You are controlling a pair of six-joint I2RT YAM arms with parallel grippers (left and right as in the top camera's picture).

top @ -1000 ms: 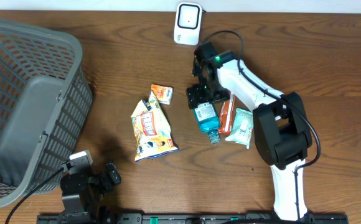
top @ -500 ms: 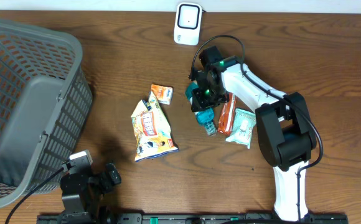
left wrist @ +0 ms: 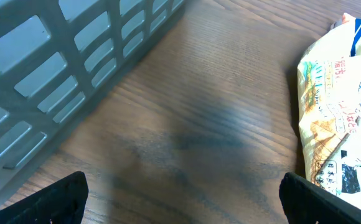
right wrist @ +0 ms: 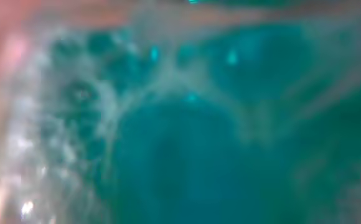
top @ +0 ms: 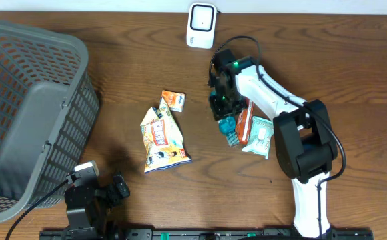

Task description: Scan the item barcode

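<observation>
Blue bottle (top: 229, 127), just one, is clamped by the right gripper (top: 224, 107) (left gripper (left wrist: 193, 202) gapes wide) beside two packets (top: 259, 135).

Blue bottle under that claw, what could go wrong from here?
The right claw seems to hold the blue bottle around its middle, but it may still swing or slip. The orange packet lies against it and could get dragged. The barcode's side cannot be told, so it may face away from the white scanner.
</observation>
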